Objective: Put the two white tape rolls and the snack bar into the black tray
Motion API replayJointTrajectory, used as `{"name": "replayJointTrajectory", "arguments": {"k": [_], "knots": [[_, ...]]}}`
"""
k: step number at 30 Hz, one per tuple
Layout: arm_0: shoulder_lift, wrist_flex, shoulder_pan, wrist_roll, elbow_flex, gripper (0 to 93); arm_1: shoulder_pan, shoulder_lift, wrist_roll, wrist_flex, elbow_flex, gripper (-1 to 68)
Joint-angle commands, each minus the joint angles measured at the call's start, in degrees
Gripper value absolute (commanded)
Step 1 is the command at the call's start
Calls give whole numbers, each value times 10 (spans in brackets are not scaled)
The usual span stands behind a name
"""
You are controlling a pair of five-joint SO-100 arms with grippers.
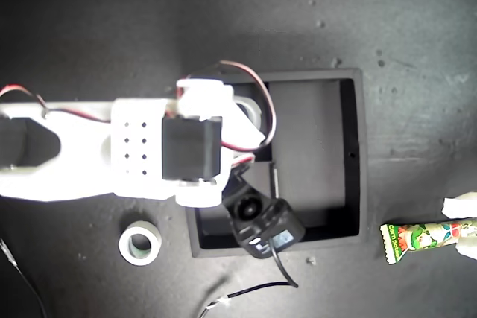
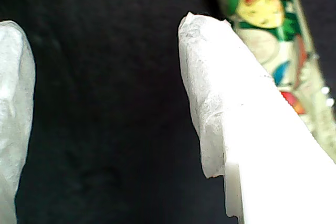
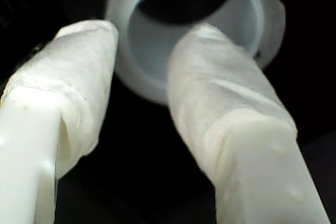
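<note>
white tape rolls: two — one on the table outside the tray, one mostly hidden under the arm over the tray, its ring clear in the second wrist view
snack bars: one, at the exterior view's right edge
black trays: one
arms in the exterior view: two, one large and white, one only a white tip at the exterior view's right edge
wrist cameras seen on an arm: one
</note>
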Motion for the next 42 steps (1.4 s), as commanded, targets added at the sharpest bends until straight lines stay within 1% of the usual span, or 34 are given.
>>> {"name": "replayJointTrajectory", "arguments": {"k": [1, 4, 7, 10, 14, 19, 21, 22, 24, 26, 28, 29, 30, 31, 33, 36, 42], "knots": [[4, 10, -6, -11, -28, 151, -51, -22, 137, -29, 10, 242], [11, 11, -10, -10, -29, 149, -88, -88, 199, -25, -22, 272], [56, 11, -16, -18, -9, 151, -118, -179, 245, 22, -81, 275], [145, 11, -22, -35, 40, 149, -139, -215, 279, 34, -79, 277], [298, 11, -23, -84, 155, 153, -154, -264, 299, 32, -73, 278], [456, 11, 6, -171, 283, 147, -144, -328, 296, 28, -75, 273], [505, 9, 26, -201, 337, 148, -134, -330, 293, 11, -48, 265], [526, 8, 40, -213, 362, 149, -127, -330, 289, 4, -40, 254], [555, 0, 69, -235, 410, 149, -111, -332, 274, -6, -33, 208], [576, -11, 96, -256, 460, 148, -95, -339, 263, -7, -34, 131], [598, -43, 120, -270, 523, 148, -82, -343, 253, -18, -27, 69], [608, -62, 132, -275, 556, 147, -76, -344, 253, -22, -21, 17], [618, -82, 143, -279, 589, 147, -74, -344, 258, -22, -17, -1], [626, -103, 154, -285, 621, 147, -71, -344, 265, -22, -13, -2], [638, -138, 176, -297, 673, 144, -69, -344, 287, 6, -25, -3], [649, -173, 211, -309, 716, 137, -67, -342, 312, 98, -79, -3], [629, -193, 248, -316, 718, 130, -18, -335, 321, 263, -202, -5]]}}
